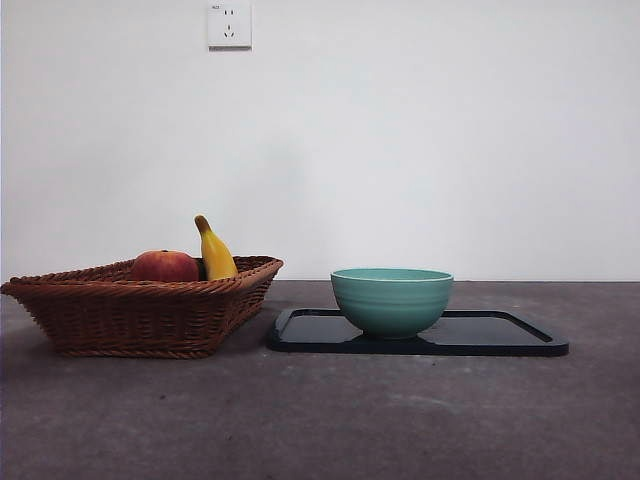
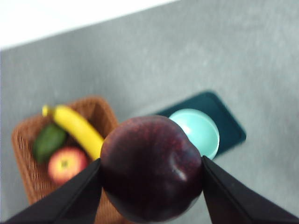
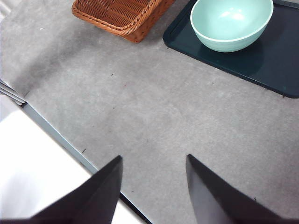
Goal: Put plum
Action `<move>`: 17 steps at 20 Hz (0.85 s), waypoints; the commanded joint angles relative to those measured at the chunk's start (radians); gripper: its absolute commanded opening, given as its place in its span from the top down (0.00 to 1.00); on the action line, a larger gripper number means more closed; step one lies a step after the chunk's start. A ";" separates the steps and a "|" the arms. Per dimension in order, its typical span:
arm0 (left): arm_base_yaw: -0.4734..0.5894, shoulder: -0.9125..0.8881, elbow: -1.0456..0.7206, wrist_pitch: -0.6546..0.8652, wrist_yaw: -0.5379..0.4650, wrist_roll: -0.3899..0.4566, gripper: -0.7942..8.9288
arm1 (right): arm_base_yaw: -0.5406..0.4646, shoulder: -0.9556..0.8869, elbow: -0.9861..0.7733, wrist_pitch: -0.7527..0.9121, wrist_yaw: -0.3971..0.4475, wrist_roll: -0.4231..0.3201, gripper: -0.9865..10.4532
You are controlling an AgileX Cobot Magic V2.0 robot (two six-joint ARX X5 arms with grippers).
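The left claw (image 2: 150,189) grips the plum (image 2: 150,187) high above the bowl (image 2: 198,130), unseen from the front; the right claw (image 3: 153,186) waits open

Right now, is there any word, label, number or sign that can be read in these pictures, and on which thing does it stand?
Wall socket: a small dark mark at its upper corner, too small to read.
Plum, held in the left gripper: no sticker or text visible.
Teal bowl, dark tray, wicker basket: no text visible.
No readable text anywhere.
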 commanded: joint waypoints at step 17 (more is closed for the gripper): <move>0.139 -0.159 -1.072 0.879 -0.088 0.063 0.70 | 0.005 0.002 0.010 0.017 -0.001 -0.006 0.72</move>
